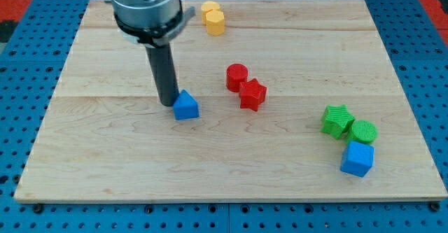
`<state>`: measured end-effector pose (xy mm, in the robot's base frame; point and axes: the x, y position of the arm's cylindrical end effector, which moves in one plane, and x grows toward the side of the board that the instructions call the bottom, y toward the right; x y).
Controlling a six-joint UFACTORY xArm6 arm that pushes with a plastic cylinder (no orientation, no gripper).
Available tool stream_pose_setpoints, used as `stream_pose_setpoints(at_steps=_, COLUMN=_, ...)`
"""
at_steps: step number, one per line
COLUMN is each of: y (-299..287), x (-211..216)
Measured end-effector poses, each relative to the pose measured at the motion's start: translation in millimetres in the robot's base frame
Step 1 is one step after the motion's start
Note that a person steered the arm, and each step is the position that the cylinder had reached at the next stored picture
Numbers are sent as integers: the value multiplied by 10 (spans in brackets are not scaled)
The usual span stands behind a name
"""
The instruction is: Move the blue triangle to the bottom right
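Note:
The blue triangle (186,106) lies on the wooden board (105,156), left of the board's middle. My tip (168,103) rests on the board just to the triangle's left, touching or nearly touching its upper left side. The dark rod rises from there to the arm's metal collar at the view's top.
A red cylinder (236,76) and a red star (253,94) sit together right of the triangle. Two yellow blocks (213,18) are at the view's top. A green star (337,119), a green cylinder (363,131) and a blue cube (358,158) cluster at the lower right.

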<state>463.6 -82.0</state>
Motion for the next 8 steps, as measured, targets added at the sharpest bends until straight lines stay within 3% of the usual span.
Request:
stream_pose_setpoints(at_steps=3, y=568, x=360)
stream_pose_setpoints(at_steps=8, y=1562, x=532)
